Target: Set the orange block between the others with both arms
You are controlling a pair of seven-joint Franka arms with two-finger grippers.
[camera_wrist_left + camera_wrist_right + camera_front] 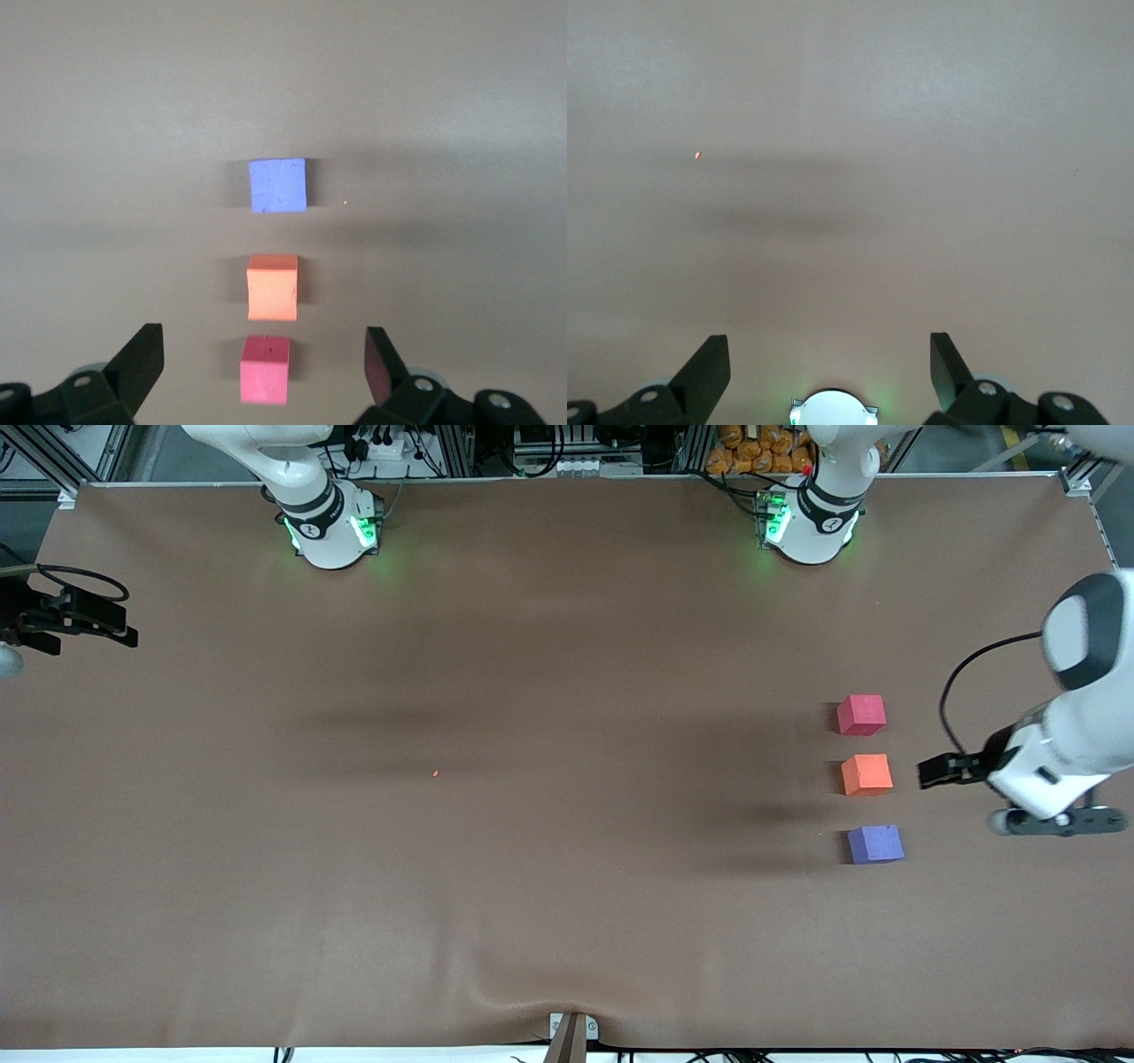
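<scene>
Three small cubes stand in a line near the left arm's end of the table. The orange block (866,774) (273,287) stands between the others, with a gap on each side. The pinkish-red cube (861,715) (265,369) is farther from the front camera and the purple-blue cube (875,844) (278,185) is nearer. My left gripper (928,771) (264,336) is open and holds nothing; it hangs beside the row, level with the orange block, touching no cube. My right gripper (120,627) (828,341) waits open and empty at the right arm's end of the table.
The brown table cloth (532,691) has a wrinkle at its front edge by a small clamp (571,1032). A tiny orange speck (435,772) (698,156) lies mid-table. The arms' green-lit bases (332,527) (802,522) stand along the back edge.
</scene>
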